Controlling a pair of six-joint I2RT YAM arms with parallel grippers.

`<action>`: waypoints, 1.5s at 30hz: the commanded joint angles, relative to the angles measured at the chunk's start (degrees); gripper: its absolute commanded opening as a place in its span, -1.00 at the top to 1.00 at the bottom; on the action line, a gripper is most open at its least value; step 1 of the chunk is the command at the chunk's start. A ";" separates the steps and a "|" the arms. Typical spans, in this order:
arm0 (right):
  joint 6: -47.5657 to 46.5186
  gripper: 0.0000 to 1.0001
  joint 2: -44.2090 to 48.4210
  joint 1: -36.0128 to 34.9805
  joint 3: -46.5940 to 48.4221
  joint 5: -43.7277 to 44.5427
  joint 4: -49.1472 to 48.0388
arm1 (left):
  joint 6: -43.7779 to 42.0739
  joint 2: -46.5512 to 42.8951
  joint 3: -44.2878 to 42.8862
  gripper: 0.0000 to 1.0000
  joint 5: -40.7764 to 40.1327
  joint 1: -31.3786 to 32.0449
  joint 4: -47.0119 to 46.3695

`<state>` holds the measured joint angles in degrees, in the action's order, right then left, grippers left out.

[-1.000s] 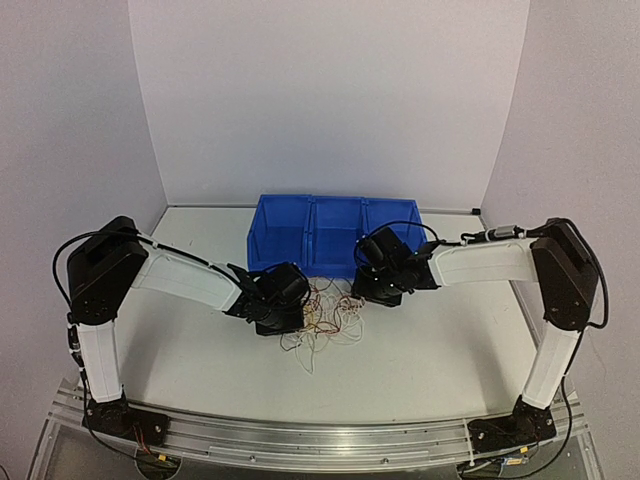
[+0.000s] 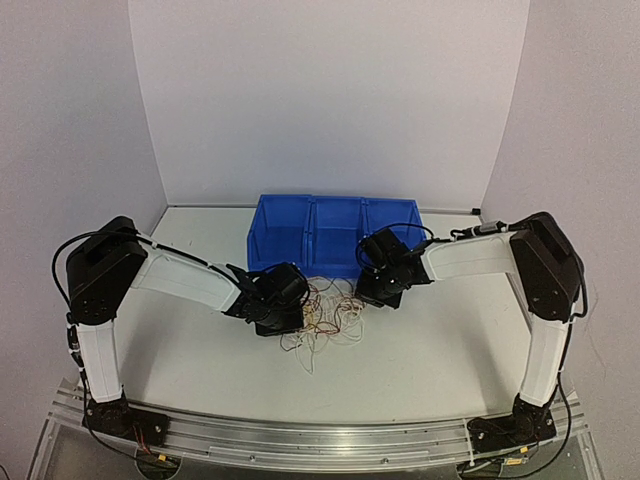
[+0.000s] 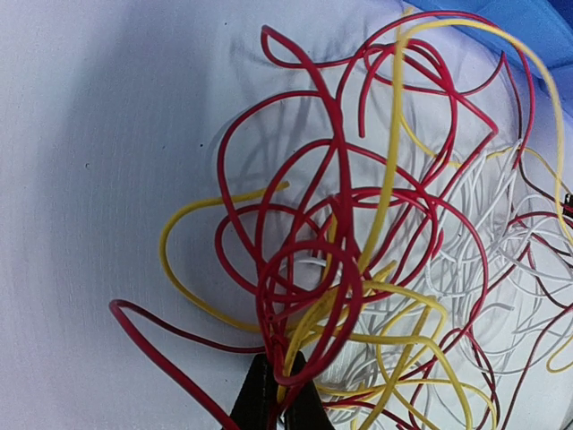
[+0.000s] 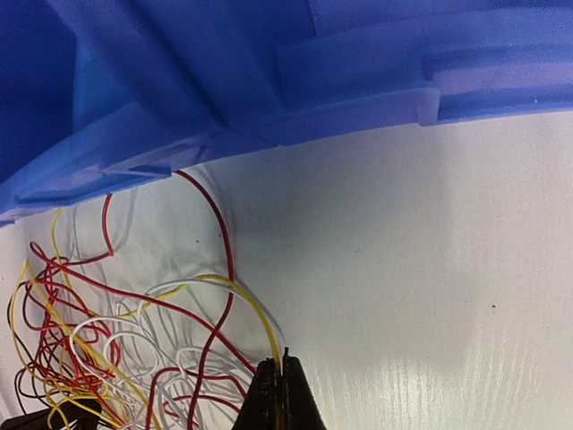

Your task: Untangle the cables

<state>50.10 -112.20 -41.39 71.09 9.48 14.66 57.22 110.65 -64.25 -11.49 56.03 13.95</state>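
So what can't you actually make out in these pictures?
Top view: the cables are too thin and tangled to trace singly.
Left wrist view: the bottom edge cuts off all of the left gripper except its tips, and the right edge cuts off the cables.
Right wrist view: the top edge cuts off the blue bin, so only part of its inside shows.

cables (image 2: 325, 318) on table (image 2: 430, 350), bin (image 2: 277, 245) just behind them
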 commanded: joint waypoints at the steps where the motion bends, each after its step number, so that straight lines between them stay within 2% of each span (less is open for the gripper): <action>1: 1.38 1.00 0.79 -0.14 -0.18 0.15 0.19 | 1.26 -1.21 1.15 1.00 1.06 -0.13 0.73; 6: 0.60 1.00 4.32 -0.11 -2.06 6.20 0.19 | 2.22 -1.69 1.72 1.00 0.95 -0.12 1.06; 10: -5.59 1.00 8.64 -0.11 -2.42 13.46 1.19 | 3.39 -3.36 2.94 1.00 -0.43 -0.13 2.22; 18: -29.97 1.00 21.33 0.64 -2.57 39.80 4.67 | 7.21 -9.60 8.82 0.98 -5.53 -0.76 7.02; 22: -40.18 1.00 27.50 3.52 -2.13 46.61 4.56 | 9.53 -13.30 12.40 0.96 -7.08 -1.76 9.47; 27: -47.63 1.00 33.90 8.35 -2.21 46.09 3.81 | 11.84 -16.69 14.75 0.88 -8.97 -2.56 13.34; 30: -47.47 1.00 37.24 8.95 -3.17 38.83 3.66 | 11.70 -17.98 15.15 0.63 -9.10 -2.59 13.80; 34: -46.47 1.00 39.16 8.95 -3.22 31.49 3.63 | 9.74 -18.64 14.53 0.43 -9.09 -2.56 13.60; 38: -49.69 1.00 39.22 8.89 -0.44 33.43 3.52 | 9.32 -18.76 13.76 0.36 -9.34 -2.55 14.43; 41: -58.32 1.00 38.62 8.97 4.00 37.87 1.76 | 9.62 -19.08 14.30 0.35 -9.33 -2.59 14.27; 45: -70.73 1.00 39.25 9.93 8.86 43.07 -6.62 | 10.37 -19.69 15.63 0.34 -9.42 -2.59 13.82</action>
<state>-6.52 -74.10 -32.29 72.53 46.17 18.01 67.35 93.75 -49.36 -19.35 53.60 27.09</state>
